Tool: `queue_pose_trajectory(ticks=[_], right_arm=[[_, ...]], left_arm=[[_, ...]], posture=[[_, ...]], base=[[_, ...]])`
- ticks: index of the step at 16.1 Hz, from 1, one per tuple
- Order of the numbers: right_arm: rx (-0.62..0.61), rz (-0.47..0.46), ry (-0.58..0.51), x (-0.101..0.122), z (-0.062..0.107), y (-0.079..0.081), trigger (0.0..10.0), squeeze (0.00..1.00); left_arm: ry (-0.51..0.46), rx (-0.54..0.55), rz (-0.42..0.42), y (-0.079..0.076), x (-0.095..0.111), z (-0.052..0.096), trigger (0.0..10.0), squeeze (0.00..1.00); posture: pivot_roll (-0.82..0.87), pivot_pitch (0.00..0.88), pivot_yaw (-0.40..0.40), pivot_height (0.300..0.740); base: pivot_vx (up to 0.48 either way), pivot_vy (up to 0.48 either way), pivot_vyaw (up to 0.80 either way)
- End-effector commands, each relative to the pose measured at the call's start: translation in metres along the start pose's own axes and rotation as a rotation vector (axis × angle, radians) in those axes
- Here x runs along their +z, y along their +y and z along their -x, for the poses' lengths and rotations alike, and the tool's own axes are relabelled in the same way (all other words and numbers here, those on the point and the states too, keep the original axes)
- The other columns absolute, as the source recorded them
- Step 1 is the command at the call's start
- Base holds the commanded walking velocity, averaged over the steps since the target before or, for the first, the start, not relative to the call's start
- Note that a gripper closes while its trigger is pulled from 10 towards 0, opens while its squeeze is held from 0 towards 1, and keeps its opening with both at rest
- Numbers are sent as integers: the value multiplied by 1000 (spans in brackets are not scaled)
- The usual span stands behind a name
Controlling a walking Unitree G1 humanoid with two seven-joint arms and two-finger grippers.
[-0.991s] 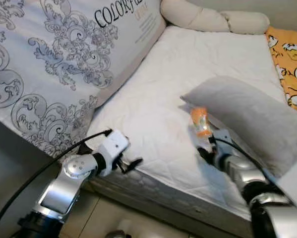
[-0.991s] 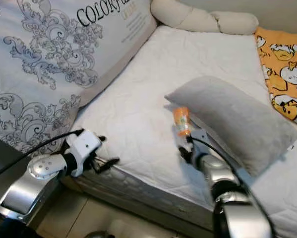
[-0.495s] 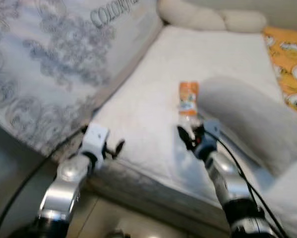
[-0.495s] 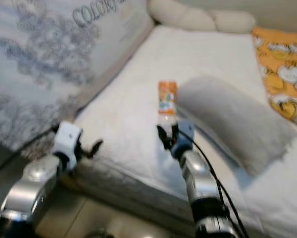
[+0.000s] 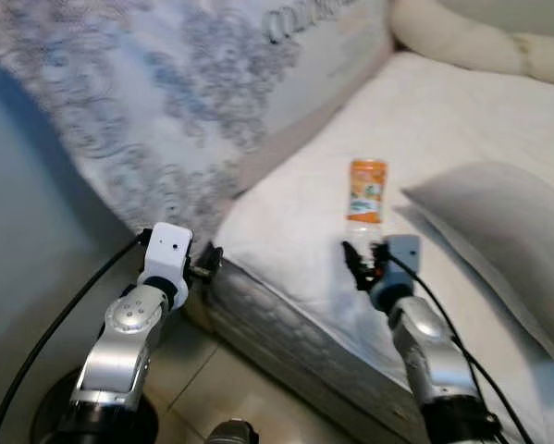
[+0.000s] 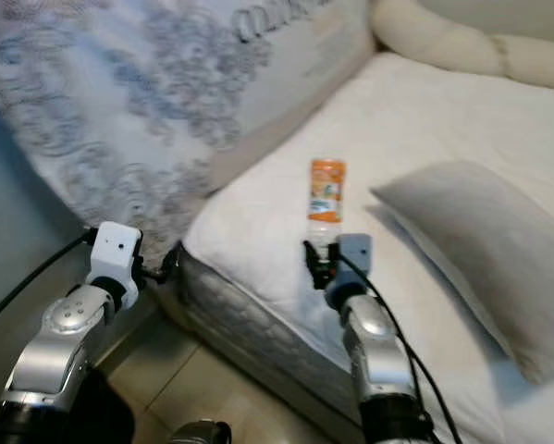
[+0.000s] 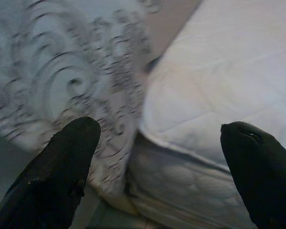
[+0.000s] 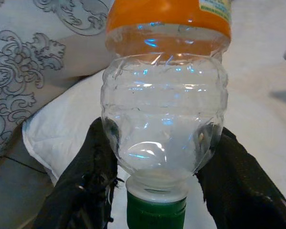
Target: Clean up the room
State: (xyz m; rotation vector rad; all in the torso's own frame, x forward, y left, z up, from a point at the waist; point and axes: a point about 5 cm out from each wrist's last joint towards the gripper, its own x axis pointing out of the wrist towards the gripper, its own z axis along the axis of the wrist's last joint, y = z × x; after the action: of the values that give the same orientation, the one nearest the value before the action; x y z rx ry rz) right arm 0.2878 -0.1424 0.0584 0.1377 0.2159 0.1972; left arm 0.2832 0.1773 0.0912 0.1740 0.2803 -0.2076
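Observation:
A clear empty plastic bottle (image 5: 366, 199) with an orange label and a green cap (image 8: 156, 211) is held by its neck end over the white mattress (image 5: 286, 245). My right gripper (image 5: 362, 264) is shut on it, its black fingers (image 8: 97, 162) pressed against both sides of the shoulder just above the cap. The bottle's base points away from me toward the bed. My left gripper (image 5: 207, 264) is open by the mattress corner, fingers (image 7: 61, 162) wide apart with nothing between them.
A grey pillow (image 5: 498, 231) lies on the bed right of the bottle. A large grey-patterned duvet (image 5: 193, 102) leans along the left side and hangs over the mattress corner (image 7: 181, 162). A cream bolster (image 5: 480, 42) lies at the far end. Tiled floor (image 5: 230, 398) below.
The bottle has come away from the grey pillow's edge and now stands clear of it in my right gripper. The view has swung left and the left arm sits closer to the mattress corner.

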Motion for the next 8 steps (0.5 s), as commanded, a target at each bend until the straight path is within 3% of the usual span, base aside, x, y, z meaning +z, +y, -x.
queue_pose_trajectory(ticks=[1, 4, 6, 8], right_arm=[[6, -12, -8, 5, 0, 2, 10000, 0], [27, -55, -2, 7, -4, 9, 10000, 0], [18, -64, 5, 6, -6, 11, 10000, 0], [26, -70, 13, 6, -8, 13, 10000, 0]], left_arm=[[19, -10, -8, 4, 0, -1, 10000, 0], [59, -74, 48, 4, -2, 1, 10000, 0], [65, -132, 8, -3, -4, 4, 10000, 0], [55, -93, 7, 1, -3, 3, 10000, 0]], posture=[[47, 0, 41, 740], [62, 0, 34, 740], [76, 0, 27, 740], [79, 0, 25, 740]], base=[[0, 0, 800], [0, 0, 800], [0, 0, 800], [0, 0, 800]])
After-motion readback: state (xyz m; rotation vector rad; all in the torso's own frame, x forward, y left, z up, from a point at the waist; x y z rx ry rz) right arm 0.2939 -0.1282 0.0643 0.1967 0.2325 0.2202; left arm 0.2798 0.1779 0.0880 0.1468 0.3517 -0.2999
